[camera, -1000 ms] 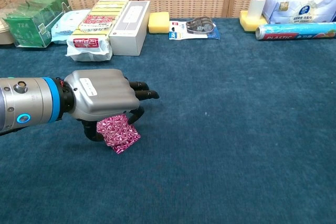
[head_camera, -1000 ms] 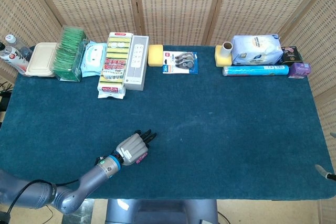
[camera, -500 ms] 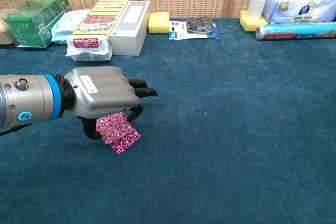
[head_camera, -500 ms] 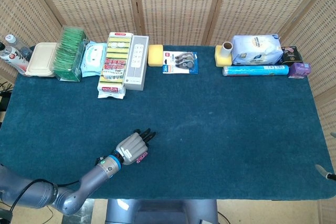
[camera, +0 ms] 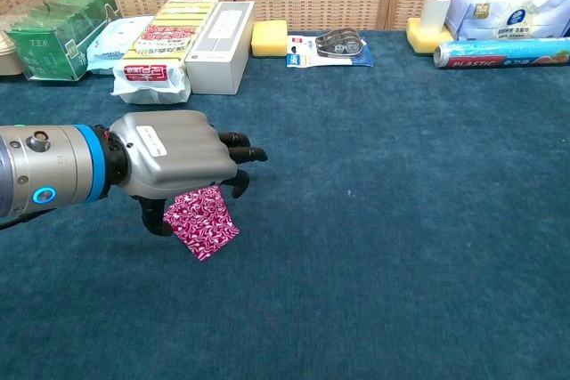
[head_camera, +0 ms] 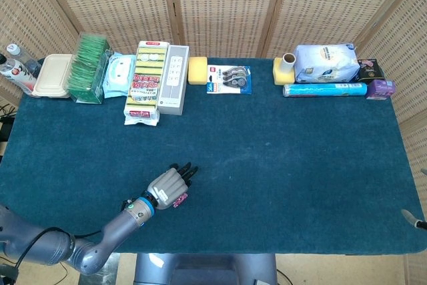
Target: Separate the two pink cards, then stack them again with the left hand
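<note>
A dark blue-green table [head_camera: 280, 165] fills both views. Along its far edge, from left to right, sit a beige lidded container [head_camera: 53, 75], a green tea box [camera: 49, 31], a pale blue wipes pack [head_camera: 119, 75], a yellow sponge pack [camera: 160, 44], a grey box [camera: 218, 46], a yellow sponge [camera: 269, 38], a tape pack [camera: 329, 47], a roll on a yellow block [camera: 432, 20], a white bag [camera: 508, 8] and a blue plastic-wrap tube [camera: 499, 52]. At the near left, the robot's left hand [camera: 174, 166] hovers low over the table, palm down, its dark fingers [camera: 240, 153] stretched forward and slightly curled. Directly beneath the hand lie the pink patterned cards [camera: 202, 224], seen as one diamond-shaped piece flat on the table, poking out on the near right side of the palm. Whether the fingers actually grip the cards cannot be told; the thumb area is hidden under the hand. Only the fingertips of the right hand are visible, at the right edge of the head view.
</note>
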